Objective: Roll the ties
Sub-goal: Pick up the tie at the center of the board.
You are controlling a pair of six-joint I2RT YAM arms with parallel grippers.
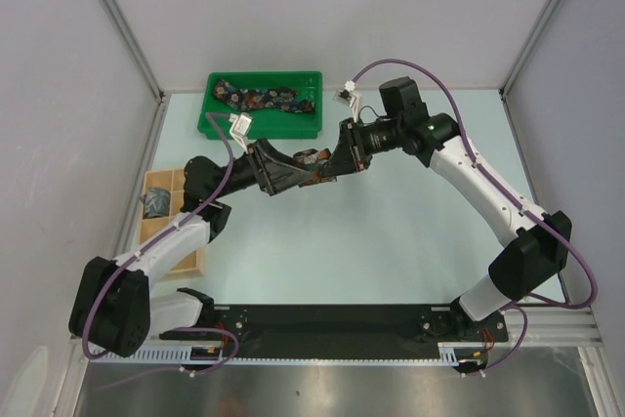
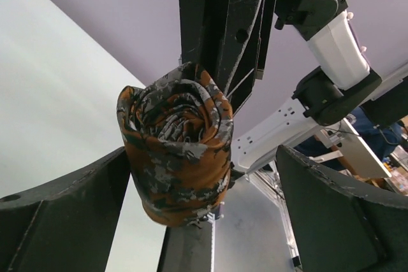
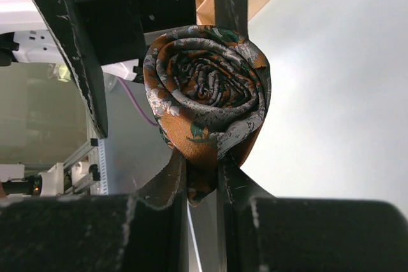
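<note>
- The right gripper (image 3: 203, 189) is nipped narrowly on the tail of the rust-brown tie (image 3: 207, 100), a tight coil over mid-table (image 1: 391, 231).
- The left gripper (image 2: 201, 157) gapes wide around that roll.
- Far left, a dark floral tie (image 1: 266, 100) lies in the green tray (image 1: 259, 128).

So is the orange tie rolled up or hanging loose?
Rolled up. The orange tie shows a tight spiral of layers in both wrist views, its edge pinched by the right gripper.

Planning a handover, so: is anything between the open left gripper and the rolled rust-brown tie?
Nothing visible does. The rolled tie sits right before the open left gripper, pinched only by the right gripper.
</note>
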